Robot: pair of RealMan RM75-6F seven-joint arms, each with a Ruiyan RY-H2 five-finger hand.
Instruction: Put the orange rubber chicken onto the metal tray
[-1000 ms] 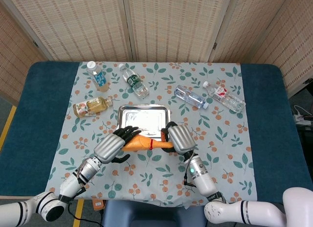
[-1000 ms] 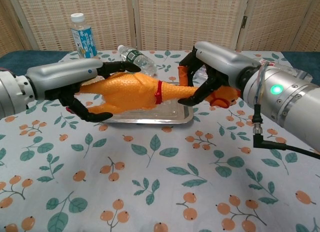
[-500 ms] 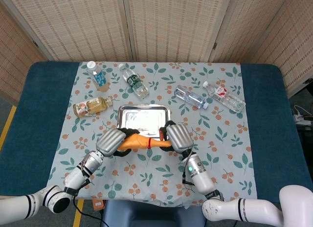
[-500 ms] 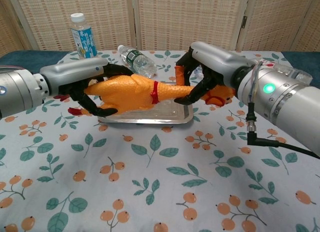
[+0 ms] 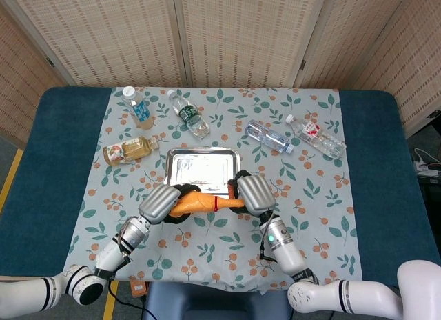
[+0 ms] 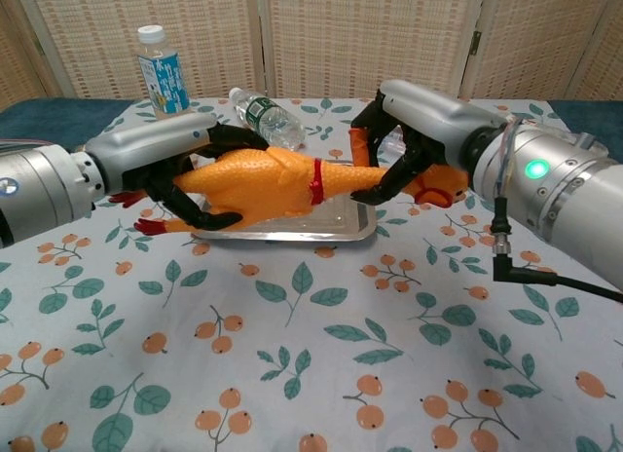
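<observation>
The surface [image 5: 372, 168] carries a leaf-and-berry printed cloth [image 5: 310, 216] down its middle, with blue covering at both side edges. The metal tray [image 5: 200, 165] sits on the cloth about midway between the side edges, its bed bare and ready to receive the load.

The orange rubber chicken [image 6: 263, 181] hangs lengthwise in the air just above the tray's near rim, not yet resting on it. I carry it at both ends because the long soft body would sag from one hold. My left hand [image 6: 185, 169] wraps its dark fingers [image 6: 209, 218] around the body end, the feet showing just beyond. My right hand [image 6: 409, 140] closes its fingers [image 6: 389, 184] around the neck, with the head beyond my palm.

Several bottles [image 5: 265, 136] lie along the far edge, some close to the tray, one [image 6: 159, 70] upright at the far left. In my judgement, what remains is a short carry toward the far edge, lowering and release.
</observation>
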